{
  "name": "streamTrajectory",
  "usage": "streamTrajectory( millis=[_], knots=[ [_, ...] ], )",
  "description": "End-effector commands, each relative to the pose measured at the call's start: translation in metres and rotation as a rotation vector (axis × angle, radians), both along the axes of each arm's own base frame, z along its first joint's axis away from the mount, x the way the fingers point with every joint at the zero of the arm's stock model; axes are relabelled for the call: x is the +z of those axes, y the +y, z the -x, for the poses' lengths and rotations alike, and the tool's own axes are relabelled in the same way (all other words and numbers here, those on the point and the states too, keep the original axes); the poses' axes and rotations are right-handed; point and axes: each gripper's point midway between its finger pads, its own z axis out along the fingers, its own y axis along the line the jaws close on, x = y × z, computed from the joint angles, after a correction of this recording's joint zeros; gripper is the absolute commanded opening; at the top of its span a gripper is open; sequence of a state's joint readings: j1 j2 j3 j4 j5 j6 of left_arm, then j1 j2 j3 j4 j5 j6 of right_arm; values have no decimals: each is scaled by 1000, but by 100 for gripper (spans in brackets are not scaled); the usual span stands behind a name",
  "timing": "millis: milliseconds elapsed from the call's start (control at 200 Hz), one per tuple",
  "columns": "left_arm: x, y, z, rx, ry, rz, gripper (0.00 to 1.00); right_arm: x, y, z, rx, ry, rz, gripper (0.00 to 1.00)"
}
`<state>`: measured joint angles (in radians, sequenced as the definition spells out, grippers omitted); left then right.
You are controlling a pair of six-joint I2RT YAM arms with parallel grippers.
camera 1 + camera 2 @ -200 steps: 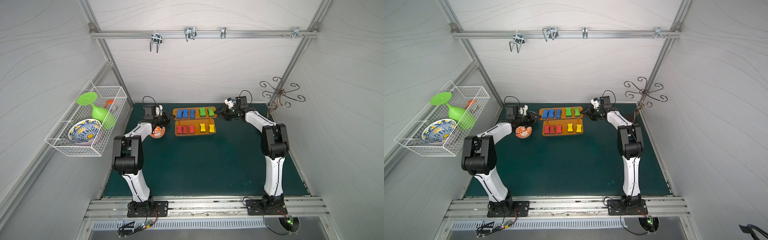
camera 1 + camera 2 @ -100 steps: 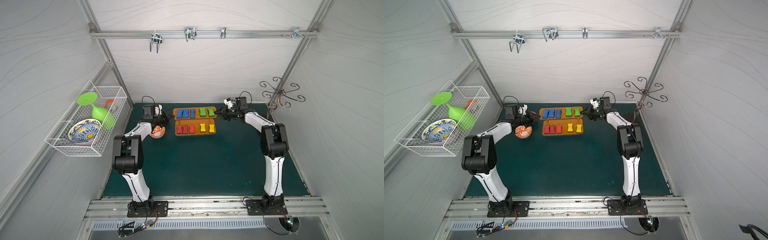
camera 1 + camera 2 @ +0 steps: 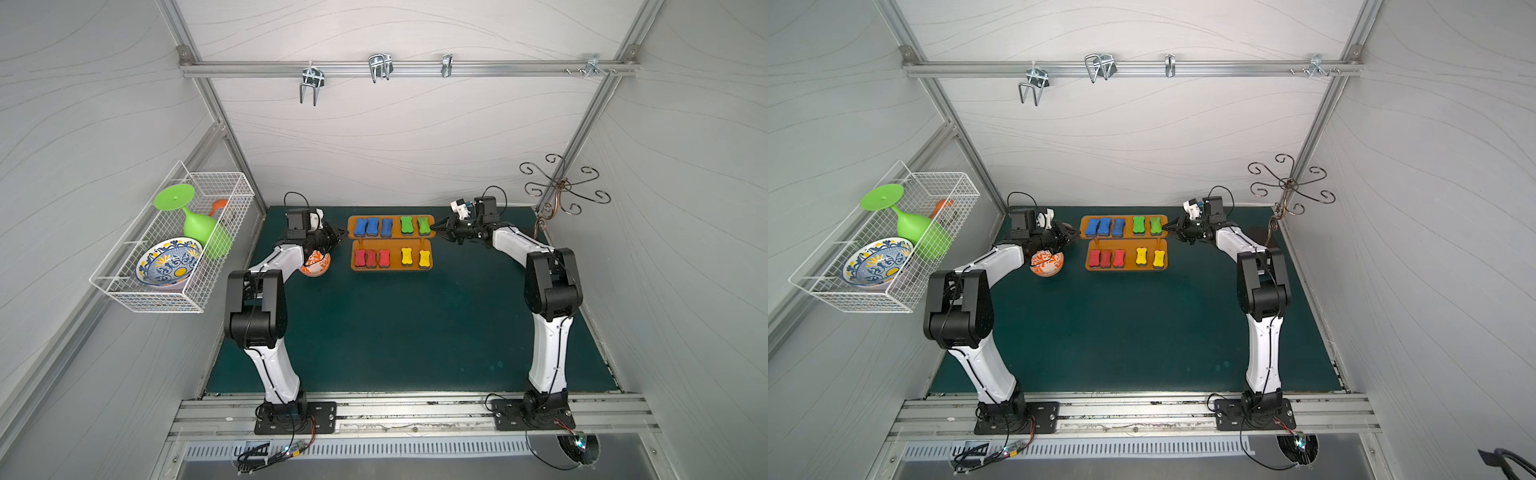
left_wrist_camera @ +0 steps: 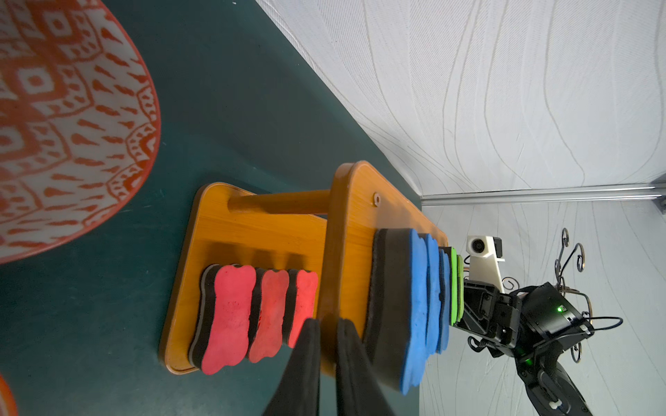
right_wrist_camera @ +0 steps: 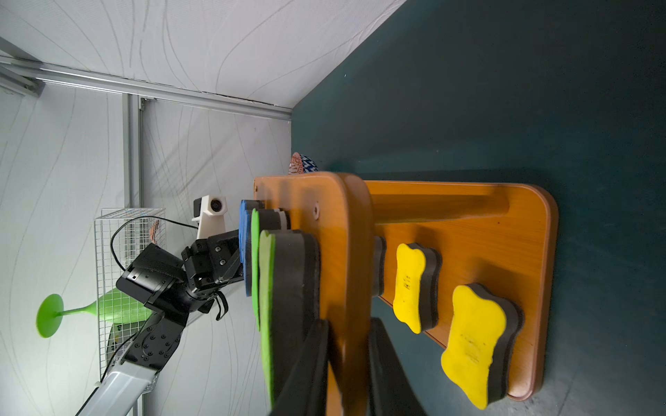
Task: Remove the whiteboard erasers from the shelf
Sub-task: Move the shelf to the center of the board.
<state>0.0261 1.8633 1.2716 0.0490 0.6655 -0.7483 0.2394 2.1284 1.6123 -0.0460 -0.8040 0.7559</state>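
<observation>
The left gripper (image 4: 326, 324) was shut tight on the shelf (image 4: 252, 230), its two dark fingers pinching the rim of the upper board at the shelf's 9 o'clock end. The right gripper (image 5: 347, 326) was clamped on the same board at the 3 o'clock end, with one finger against each face of the wood. All the whiteboard erasers lay on the shelf. In a top view, three blue erasers (image 3: 372, 226) and two green erasers (image 3: 415, 225) sat on the upper board, and three red erasers (image 3: 372, 258) and two yellow erasers (image 3: 415, 257) sat on the lower one. The shelf stood at 12 o'clock on the green mat (image 3: 395, 332). An orange-patterned bowl (image 3: 320, 266) sat at the shelf's 8 o'clock, partly under the left arm. A white wire basket (image 3: 153, 298) hung on the wall at 9 o'clock.
</observation>
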Motion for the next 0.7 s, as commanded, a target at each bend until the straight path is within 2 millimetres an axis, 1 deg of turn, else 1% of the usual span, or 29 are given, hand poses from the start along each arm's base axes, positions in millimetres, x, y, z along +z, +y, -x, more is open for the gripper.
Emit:
streamTrajectory(
  millis=[0, 195, 285, 330, 395, 510, 585, 695],
  knots=[
    [21, -25, 6, -63, -50, 27, 0, 3, -4, 12, -6, 18, 29, 9],
    [24, -33, 19, -82, -51, 27, 0, -1, -15, 23, -19, 42, 37, 8],
    [27, -32, 24, -81, -58, 22, 3, -2, -20, 29, -22, 44, 44, 8],
    [29, -29, 23, -75, -66, 13, 6, -1, -21, 31, -22, 40, 45, 8],
    [34, -26, 20, -74, -81, 24, 16, 0, -24, 33, -24, 37, 47, 8],
    [45, -30, 12, -100, -116, 58, 27, 1, -25, 37, -19, 34, 51, 8],
    [48, -31, 8, -104, -125, 69, 32, 0, -27, 37, -20, 33, 53, 8],
    [43, -29, 3, -104, -113, 65, 37, -1, -28, 38, -17, 36, 52, 8]
  ],
)
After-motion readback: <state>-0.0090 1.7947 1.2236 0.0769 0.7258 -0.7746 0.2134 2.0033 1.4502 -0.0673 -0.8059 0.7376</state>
